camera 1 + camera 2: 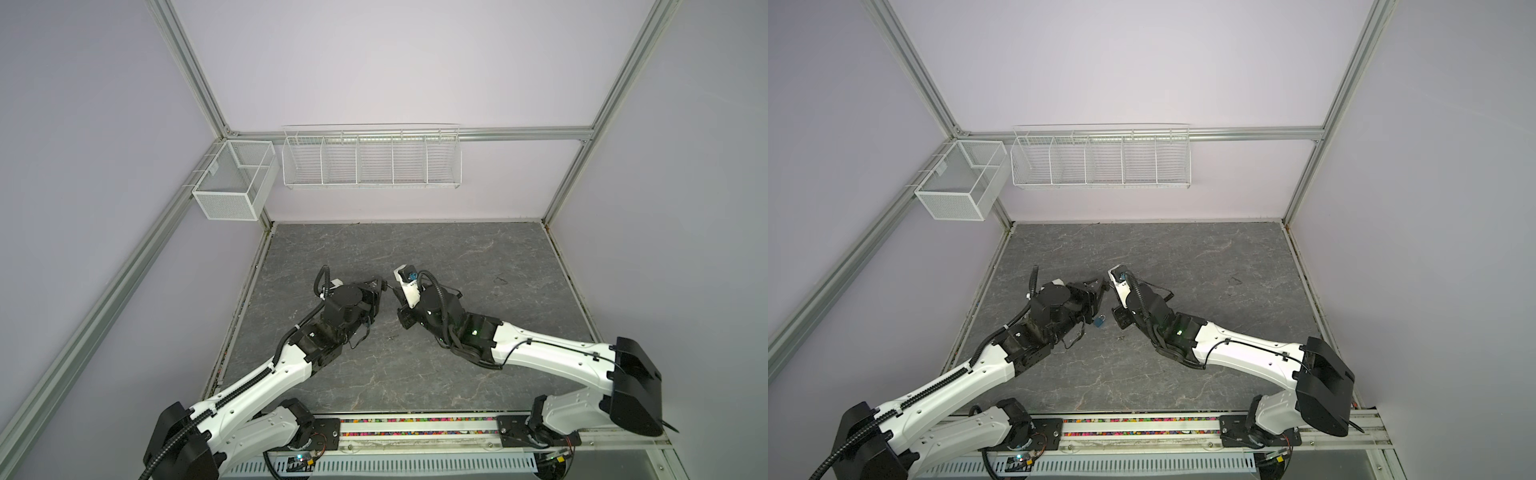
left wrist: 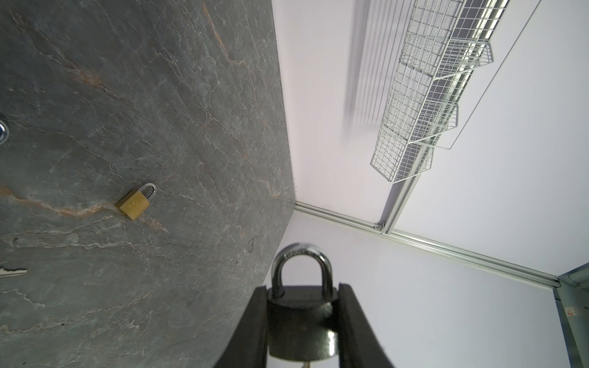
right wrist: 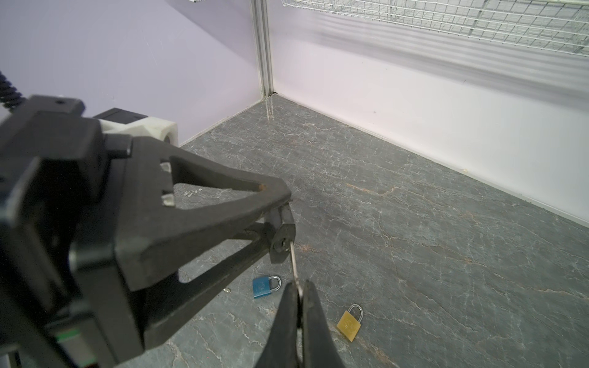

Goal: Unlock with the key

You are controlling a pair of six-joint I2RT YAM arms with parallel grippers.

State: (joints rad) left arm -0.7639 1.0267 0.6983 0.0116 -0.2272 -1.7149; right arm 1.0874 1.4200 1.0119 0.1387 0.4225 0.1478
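The left claw [image 2: 303, 288] clamps the dark metal padlock [image 2: 299, 321], the right claw [image 3: 299, 286] pinches the thin silver key [image 3: 294, 261] at its keyhole: keep it straight, then twist

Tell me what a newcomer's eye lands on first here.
Mid-table, the two arms meet tip to tip. The left gripper clamps a dark padlock off the surface, and the right gripper, shut on a thin key, holds its tip at the lock's keyhole face. Below them a blue padlock and a brass padlock lie loose on the grey stone-look table.
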